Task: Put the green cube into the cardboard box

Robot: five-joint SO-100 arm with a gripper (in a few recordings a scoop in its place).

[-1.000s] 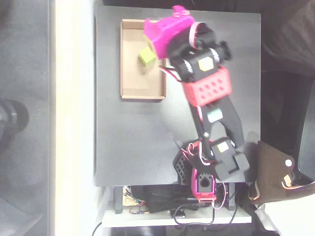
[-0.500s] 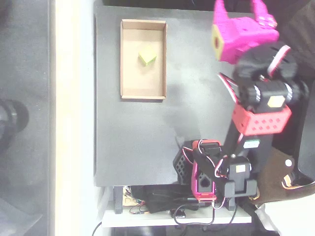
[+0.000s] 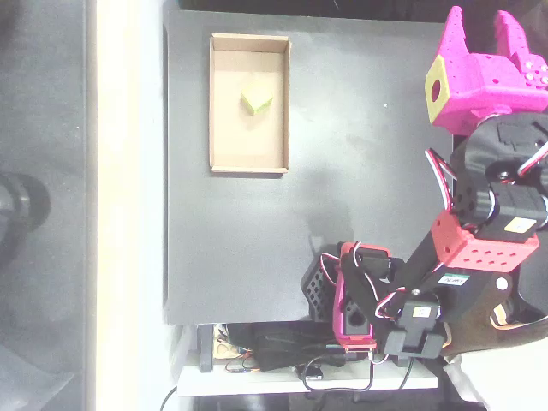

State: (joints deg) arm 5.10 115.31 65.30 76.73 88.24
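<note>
One small lime-green cube [image 3: 256, 104] now lies alone in your shallow tan cardboard box [image 3: 221, 103]. Your magenta gripper [image 3: 481, 24] has swung away right, fingers spread, empty; the task looks done.

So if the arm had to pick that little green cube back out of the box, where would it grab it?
Probably from straight above, closing on two opposite side faces of the green cube. It sits near the middle of the cardboard box, apart from the low walls, so there is room beside it. It lies turned relative to the walls, so the end effector, now open at the table's far right, should rotate to match.
</note>
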